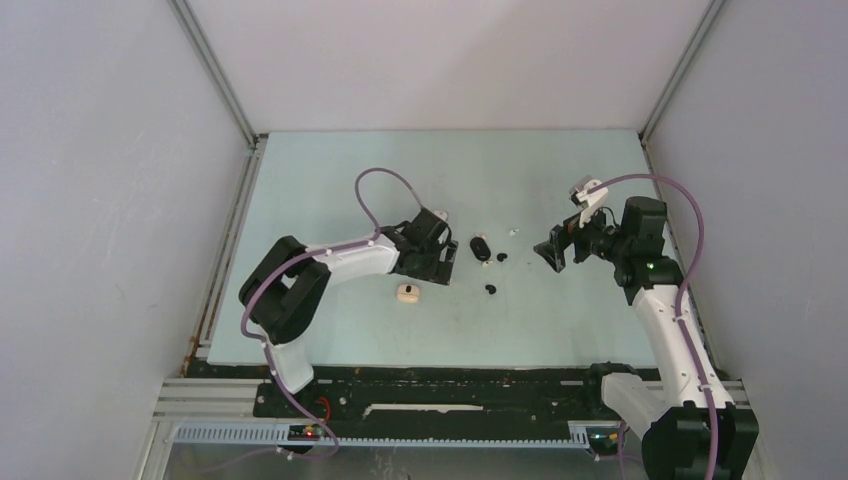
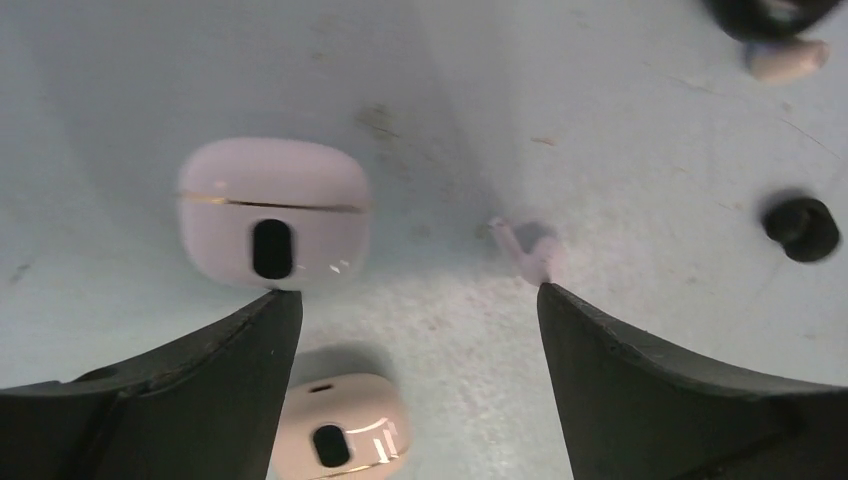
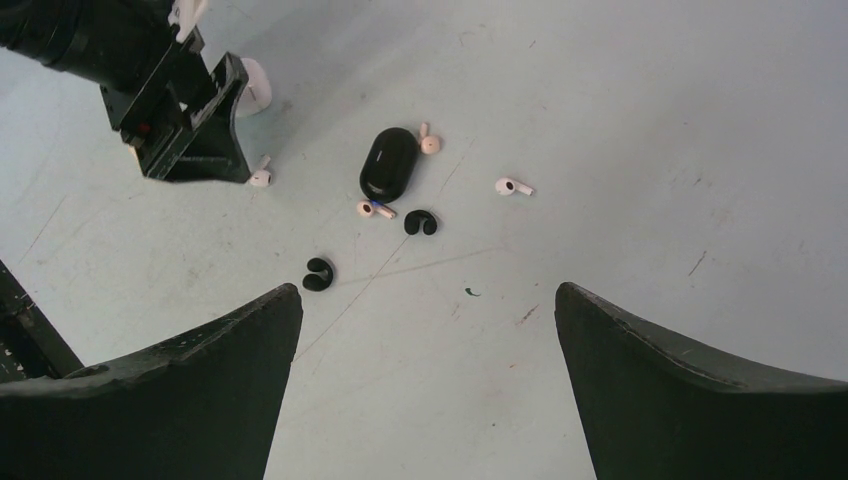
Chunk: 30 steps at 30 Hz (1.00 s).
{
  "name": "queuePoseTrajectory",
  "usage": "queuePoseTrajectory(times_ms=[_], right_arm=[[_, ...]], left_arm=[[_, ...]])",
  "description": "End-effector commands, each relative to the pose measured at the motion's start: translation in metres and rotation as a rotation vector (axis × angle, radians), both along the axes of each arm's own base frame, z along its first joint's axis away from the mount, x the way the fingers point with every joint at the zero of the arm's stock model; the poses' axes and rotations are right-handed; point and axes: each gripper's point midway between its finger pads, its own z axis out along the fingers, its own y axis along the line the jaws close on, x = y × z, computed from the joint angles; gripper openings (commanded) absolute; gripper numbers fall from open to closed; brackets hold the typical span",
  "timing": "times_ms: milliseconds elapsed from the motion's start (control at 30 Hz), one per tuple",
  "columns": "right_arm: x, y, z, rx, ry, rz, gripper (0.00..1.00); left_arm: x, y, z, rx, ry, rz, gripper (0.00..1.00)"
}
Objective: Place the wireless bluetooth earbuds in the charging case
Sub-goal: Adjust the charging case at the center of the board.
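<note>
On the pale table [image 1: 400,170] between my two arms, every earbud lies loose and none sits in a case, so I judge the task barely begun. My left pincer [image 2: 417,292] stands wide and holds nothing. My right pincer [image 3: 428,288] is just as wide and empty, hanging to the right of the cluster.

Just ahead of my left fingertips lies a white stemmed bud [image 2: 530,255], flat on its side. I judge its long axis to run roughly near-to-far, but it is too small for me to be sure.

The black charging case [image 3: 388,163] lies with its long axis near-to-far. A pinkish bud [image 3: 430,143] sits just beside its far end and a pale bud [image 3: 375,209] at its near end. One black bud [image 3: 421,222] rests just right of that case, and the nearer black bud [image 3: 318,273] lies closer to my bases. A far white bud [image 3: 512,186] sits apart, its stem pointing mostly right.

The white charging case [image 2: 272,210] shows a closed seam. A peach-coloured case [image 2: 340,435] is partly hidden behind my left finger.

What is left, as I judge it: open a lid, pair the buds with their case, and seat them all.
</note>
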Motion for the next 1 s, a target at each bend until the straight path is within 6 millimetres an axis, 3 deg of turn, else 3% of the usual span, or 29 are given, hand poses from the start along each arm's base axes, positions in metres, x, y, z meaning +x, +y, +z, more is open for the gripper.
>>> queuePoseTrajectory(times_ms=[0, 267, 433, 567, 733, 833, 967], right_arm=[[0.003, 0.003, 0.005, -0.010, -0.018, 0.016, 1.00], [0.002, 0.002, 0.007, -0.006, -0.024, 0.017, 1.00], [0.001, 0.003, 0.008, -0.007, -0.028, 0.019, 1.00], [0.000, 0.004, 0.008, -0.001, -0.023, 0.026, 1.00], [0.000, 0.007, 0.007, -0.006, -0.014, 0.038, 1.00], [-0.001, 0.009, 0.007, -0.010, -0.015, 0.047, 1.00], [-0.002, 0.010, 0.008, -0.006, -0.016, 0.052, 1.00]], left_arm=[[-0.005, -0.027, 0.028, -0.068, -0.057, -0.086, 0.89], [0.009, -0.009, 0.074, 0.053, -0.114, -0.089, 0.88], [0.022, 0.015, 0.082, 0.147, -0.150, -0.018, 0.92], [0.030, 0.022, 0.092, 0.166, -0.183, -0.067, 0.93], [0.017, 0.016, 0.104, 0.221, -0.196, -0.493, 0.90], [0.012, 0.031, 0.098, 0.322, -0.231, -0.752, 0.89], [0.018, 0.047, 0.094, 0.369, -0.280, -0.892, 0.88]])
